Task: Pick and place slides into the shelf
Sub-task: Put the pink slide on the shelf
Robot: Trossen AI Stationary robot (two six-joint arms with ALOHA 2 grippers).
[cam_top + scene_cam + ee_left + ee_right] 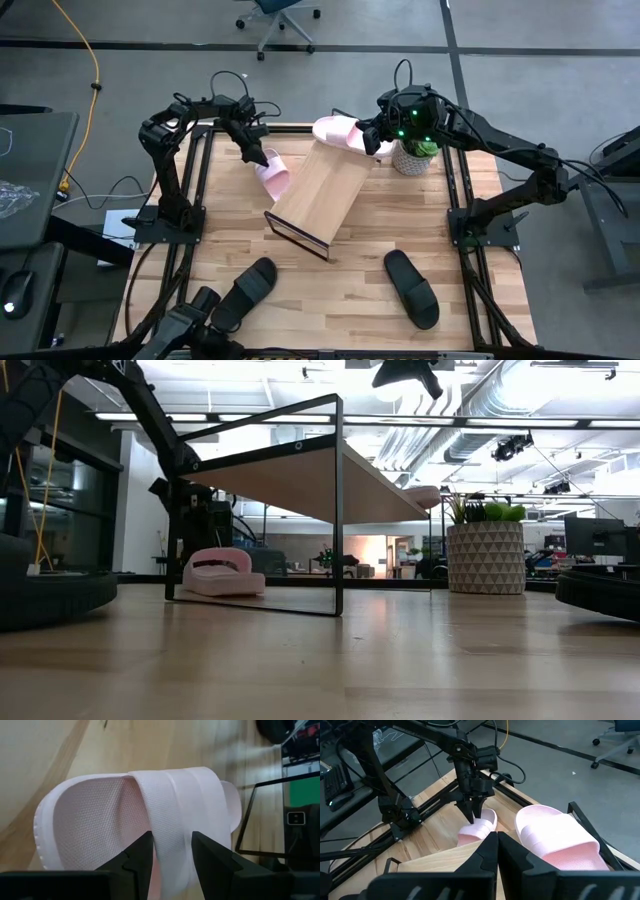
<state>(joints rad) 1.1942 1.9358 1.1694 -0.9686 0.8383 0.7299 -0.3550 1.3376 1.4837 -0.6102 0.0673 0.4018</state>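
Landmark: shelf [318, 193], level light-wood board on black frame, mid-table.

Nearest the front edge, on the tabletop [350, 290] and well clear of the shelf's near end: two black slides, one toward the left arm's side [245, 291], one toward the right arm's side [412, 288]. Both lying flat, untouched.

Beside the shelf's long edge on the left arm's side, near its middle: pink slide [135, 815] on the table, just beside the frame. Left gripper [171, 851] down over it, fingers [141, 857] straddling the strap, one on each side, not yet closed on the strap.

At the shelf's far end: second pink slide [560, 837], resting on the top edge. Right gripper [497, 851] just beside it, jaws fully closed, holding nothing.

Beyond the far end, toward the right arm: potted plant [413, 152] in a patterned white pot.
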